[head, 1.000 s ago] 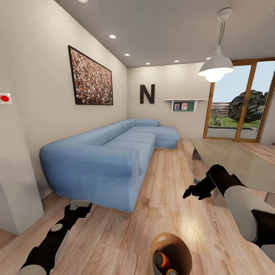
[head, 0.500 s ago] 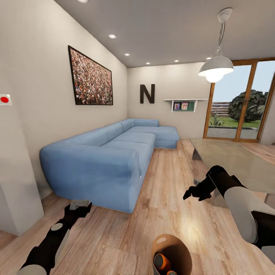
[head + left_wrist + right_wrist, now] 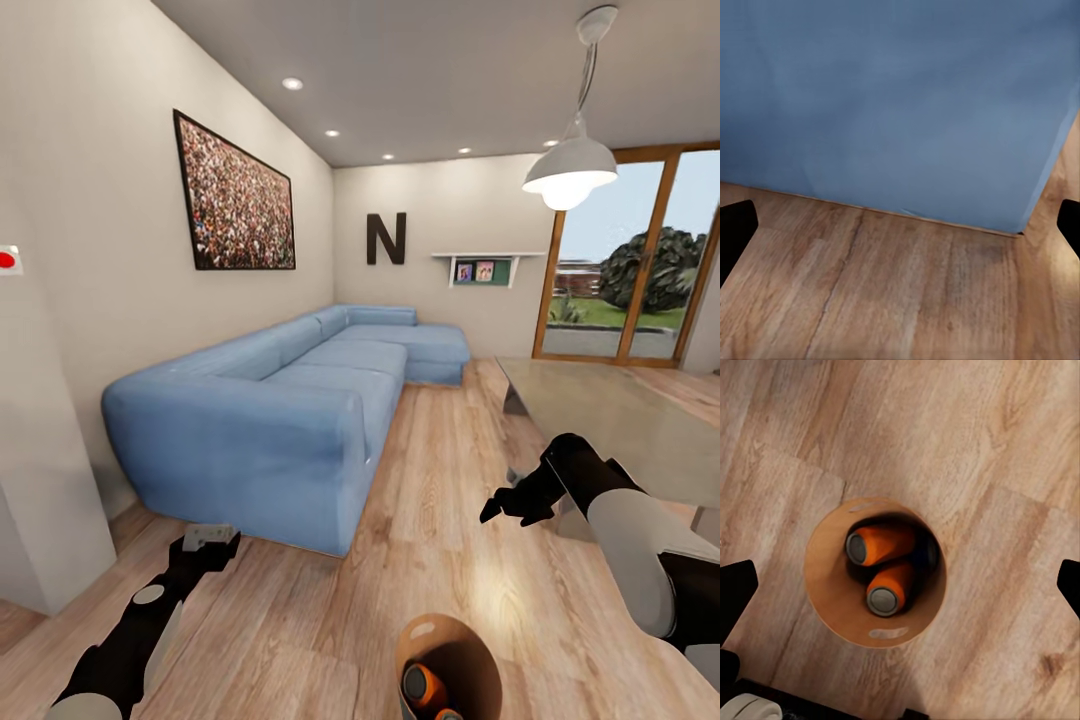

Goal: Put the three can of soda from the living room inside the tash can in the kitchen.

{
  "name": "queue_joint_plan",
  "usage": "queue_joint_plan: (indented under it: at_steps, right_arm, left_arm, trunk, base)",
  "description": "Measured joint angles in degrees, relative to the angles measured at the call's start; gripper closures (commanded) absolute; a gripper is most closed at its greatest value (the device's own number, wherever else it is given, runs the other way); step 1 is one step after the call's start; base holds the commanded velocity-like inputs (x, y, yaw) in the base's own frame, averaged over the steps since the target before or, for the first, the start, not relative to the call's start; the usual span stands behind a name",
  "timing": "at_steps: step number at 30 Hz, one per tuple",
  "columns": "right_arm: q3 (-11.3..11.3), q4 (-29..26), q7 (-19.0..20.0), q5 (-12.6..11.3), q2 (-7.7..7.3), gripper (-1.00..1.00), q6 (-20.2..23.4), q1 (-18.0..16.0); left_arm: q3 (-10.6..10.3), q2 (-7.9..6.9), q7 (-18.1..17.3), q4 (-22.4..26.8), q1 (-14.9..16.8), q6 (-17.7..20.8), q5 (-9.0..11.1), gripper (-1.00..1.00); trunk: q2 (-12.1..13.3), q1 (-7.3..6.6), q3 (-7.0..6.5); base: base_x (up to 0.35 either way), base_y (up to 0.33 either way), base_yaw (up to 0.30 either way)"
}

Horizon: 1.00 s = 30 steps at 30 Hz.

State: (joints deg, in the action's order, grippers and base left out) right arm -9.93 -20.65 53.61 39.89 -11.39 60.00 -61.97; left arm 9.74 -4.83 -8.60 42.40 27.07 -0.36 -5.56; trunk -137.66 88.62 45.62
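The tash can [image 3: 415,632], a tan tapered bin, stands on the wood floor just in front of me, at the lower edge of the head view. Two orange cans of soda [image 3: 425,685] lie inside it. The right wrist view looks straight down into the bin [image 3: 825,577] and shows both orange cans, one [image 3: 881,544] and the other [image 3: 891,589], with a dark shape beside them that I cannot make out. My right gripper [image 3: 495,505] hangs open above the bin and holds nothing. My left gripper [image 3: 210,540] is open and low, near the sofa's corner.
This is the living room: a light blue corner sofa [image 3: 280,400] fills the left side, close to my left fingertips [image 3: 735,225]. A grey low table [image 3: 620,420] stands at the right, behind my right arm. A white wall corner [image 3: 40,450] juts out at the left.
The whole picture has shifted slightly, so the camera moved a little. Both arms, the bin and the cans keep their places.
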Motion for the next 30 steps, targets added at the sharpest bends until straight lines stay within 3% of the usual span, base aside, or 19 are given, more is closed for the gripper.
queue_joint_plan:
  at_steps: [16,30]
  right_arm:
    - [0.03,0.08,-0.21,0.01,0.03,-1.0,0.0,0.25]
    - [-0.07,0.12,-3.07,-0.06,0.36,-1.0,0.0,2.25]
  left_arm:
    - [-0.07,-0.02,0.01,-0.27,0.03,0.2,-0.37,-1.0]
    - [-0.07,0.0,0.07,-0.38,0.08,0.27,-0.52,-1.0]
  trunk:
    - [6.42,-3.51,-1.42]
    - [12.03,-6.59,-2.65]
  base:
    - [0.0,0.0,0.0]
    - [0.0,0.0,0.0]
